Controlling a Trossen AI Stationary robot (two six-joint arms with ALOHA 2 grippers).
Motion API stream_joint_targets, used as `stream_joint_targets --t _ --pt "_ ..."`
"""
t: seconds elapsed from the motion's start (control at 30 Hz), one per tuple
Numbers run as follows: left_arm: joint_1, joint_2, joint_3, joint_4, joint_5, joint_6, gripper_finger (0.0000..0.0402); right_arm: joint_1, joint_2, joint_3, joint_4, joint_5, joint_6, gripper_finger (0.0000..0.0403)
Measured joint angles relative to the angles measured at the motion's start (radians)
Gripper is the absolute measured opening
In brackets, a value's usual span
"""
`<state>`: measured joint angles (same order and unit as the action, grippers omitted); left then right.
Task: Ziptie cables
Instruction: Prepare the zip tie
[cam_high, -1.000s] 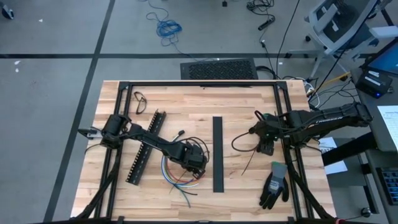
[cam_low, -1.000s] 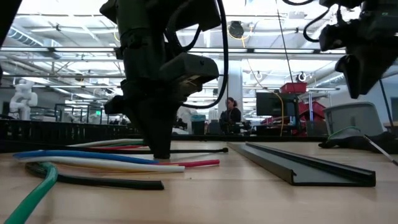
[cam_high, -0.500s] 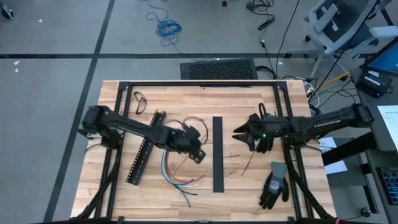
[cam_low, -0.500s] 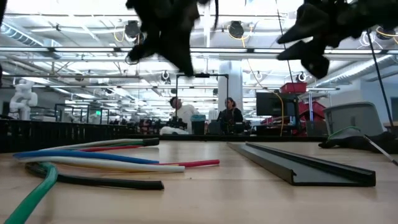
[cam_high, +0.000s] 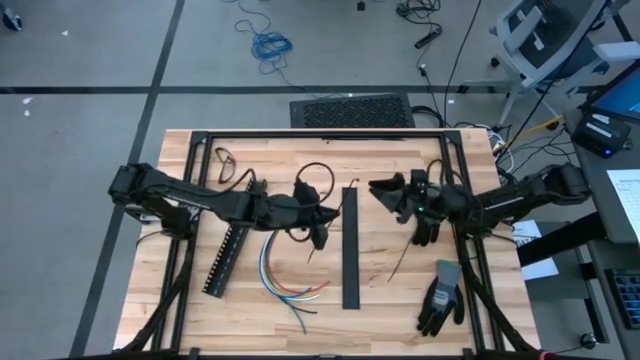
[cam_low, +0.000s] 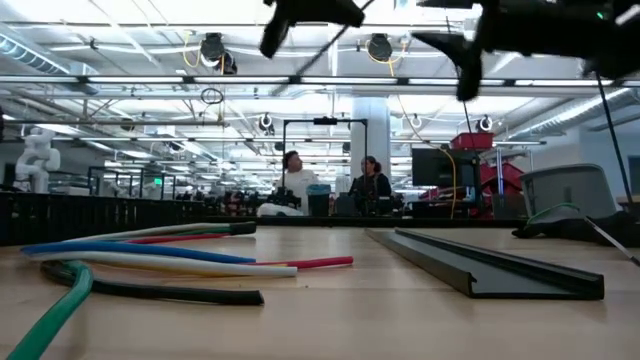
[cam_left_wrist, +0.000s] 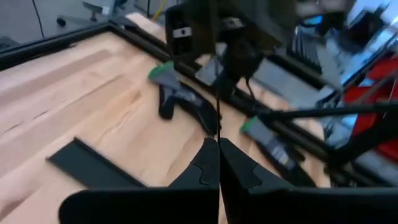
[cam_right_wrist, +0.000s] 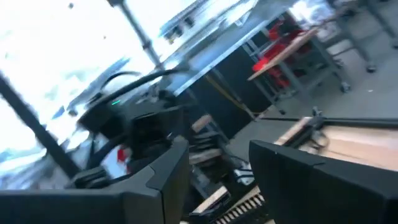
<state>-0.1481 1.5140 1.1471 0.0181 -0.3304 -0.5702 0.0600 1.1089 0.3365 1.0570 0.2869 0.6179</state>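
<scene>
The cables (cam_high: 283, 276), a fan of thin coloured wires, lie flat on the wooden table near its front; the low view shows them (cam_low: 150, 256) at the left. My left gripper (cam_high: 322, 232) hovers above the table's middle, beyond the cables, shut on a thin black zip tie (cam_high: 334, 210). My right gripper (cam_high: 386, 196) hangs in the air to its right, open, fingers pointing toward the left gripper. The right wrist view shows nothing between its fingers (cam_right_wrist: 217, 163). My left gripper pinches the black zip tie between its two shut fingers, somewhere along the strip's middle (cam_left_wrist: 217, 127). The fingers lie across the strip, which sticks out on both sides of them. One end (cam_high: 312, 257) slants toward the table's near edge. The zip tie is lifted clear of the table.
A long black channel (cam_high: 350, 250) lies between the two arms. A perforated black rail (cam_high: 230, 250) lies left of the cables. Another zip tie (cam_high: 400, 264) and a dark glove (cam_high: 440, 297) lie at the near right; a black loop (cam_high: 225, 164) sits far left.
My left gripper has risen from beside the cables, carrying the zip tie off the table, and has gone toward the far edge and right while tipping from pointing down to nearly level. My right gripper has swung from pointing down up to level and moved left toward it.
</scene>
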Motion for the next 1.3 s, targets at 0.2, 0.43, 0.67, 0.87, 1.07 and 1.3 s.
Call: stream_joint_targets --t 0.2,0.43,0.67,0.87,1.07,1.3 --pt "0.021 0.001 -0.049 0.111 0.038 -0.007 0.0000 -0.012 0.083 0.151 -0.158 -0.056 -0.082 0.0162" --pt "0.024 0.001 -0.061 0.153 0.050 -0.024 0.0000 -0.040 0.107 0.173 -0.169 -0.083 -0.078 0.0162" --pt "0.022 -0.008 -0.060 0.158 0.067 -0.022 0.0000 -0.041 0.103 0.173 -0.119 -0.107 -0.057 0.0162" --pt "0.022 -0.008 -0.060 0.160 0.067 -0.016 0.0000 -0.041 0.102 0.173 -0.111 -0.110 -0.054 0.0162" --pt "0.024 -0.008 -0.060 0.159 0.065 0.008 0.0000 -0.041 0.101 0.173 -0.139 -0.110 -0.054 0.0162" --pt "0.024 -0.008 -0.059 0.073 -0.111 0.003 0.0000 -0.041 0.076 0.173 -0.318 -0.107 -0.003 0.0162"
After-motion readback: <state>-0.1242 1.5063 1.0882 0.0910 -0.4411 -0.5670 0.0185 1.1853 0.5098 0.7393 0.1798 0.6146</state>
